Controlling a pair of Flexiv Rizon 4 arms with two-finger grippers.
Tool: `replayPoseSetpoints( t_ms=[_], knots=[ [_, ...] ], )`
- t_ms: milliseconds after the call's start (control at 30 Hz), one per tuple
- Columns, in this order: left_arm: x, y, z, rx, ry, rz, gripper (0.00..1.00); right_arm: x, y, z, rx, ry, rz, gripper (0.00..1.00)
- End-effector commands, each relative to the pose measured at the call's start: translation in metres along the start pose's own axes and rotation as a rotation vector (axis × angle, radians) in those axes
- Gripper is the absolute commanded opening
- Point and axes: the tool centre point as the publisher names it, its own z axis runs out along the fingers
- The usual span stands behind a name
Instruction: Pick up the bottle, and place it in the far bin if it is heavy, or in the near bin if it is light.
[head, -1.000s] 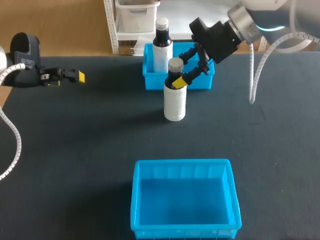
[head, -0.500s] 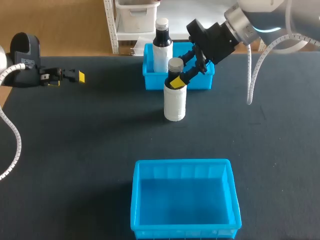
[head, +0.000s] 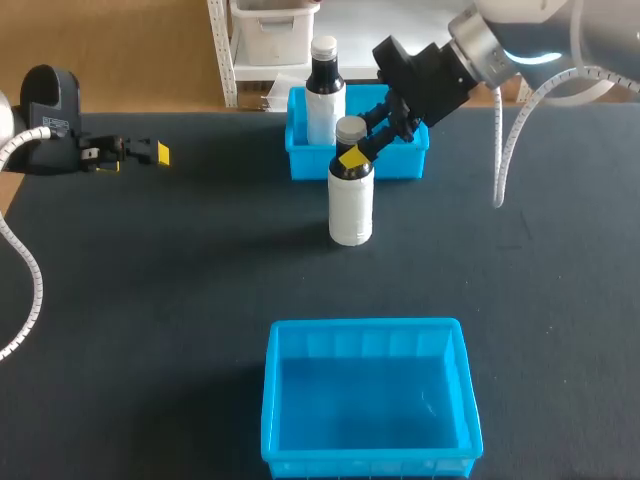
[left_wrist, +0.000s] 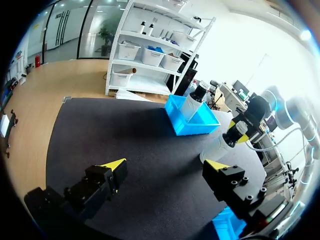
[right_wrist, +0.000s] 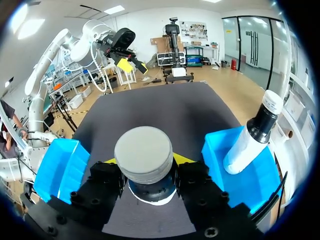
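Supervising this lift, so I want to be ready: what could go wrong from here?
The right gripper grips the white, grey-capped bottle only at its dark neck; if heavy, it might slip or swing. The far blue plastic bin close behind already holds another white-capped bottle, which could get knocked.

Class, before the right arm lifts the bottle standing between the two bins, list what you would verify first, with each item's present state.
1. Right tool shut on the neck of the white plastic bottle with a grey cap: ok.
2. Bottle upright on the black table: ok.
3. Near blue plastic bin empty: ok.
4. Far blue plastic bin has room beside the white-capped bottle: ok.
5. Left tool open, well aside: ok.
6. Bottle heavy or light: cannot tell.
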Motion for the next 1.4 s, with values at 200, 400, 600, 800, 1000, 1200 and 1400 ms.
replayPoseSetpoints(
  t_ms=[200,400,600,800,1000,1200,1400],
  knots=[
    [0.0,0.0,0.0,0.0,0.0,0.0,1.0,0.004,0.002,0.001,0.001,-0.004,0.001,0.34],
    [0.0,0.0,0.0,0.0,0.0,0.0,1.0,0.002,0.003,-0.003,0.012,-0.008,-0.007,0.0],
    [0.0,0.0,0.0,0.0,0.0,0.0,1.0,0.001,0.003,-0.008,0.024,-0.01,-0.015,0.0],
    [0.0,0.0,0.0,0.0,0.0,0.0,1.0,-0.002,0.005,-0.016,0.039,-0.007,-0.03,0.0],
    [0.0,0.0,0.0,0.0,0.0,0.0,1.0,-0.006,0.008,-0.026,0.057,-0.002,-0.041,0.0],
    [0.0,0.0,0.0,0.0,0.0,0.0,1.0,-0.004,0.012,-0.047,0.092,0.015,-0.045,0.0],
    [0.0,0.0,0.0,0.0,0.0,0.0,1.0,-0.001,0.016,-0.068,0.125,0.027,-0.045,0.0]
  ],
)
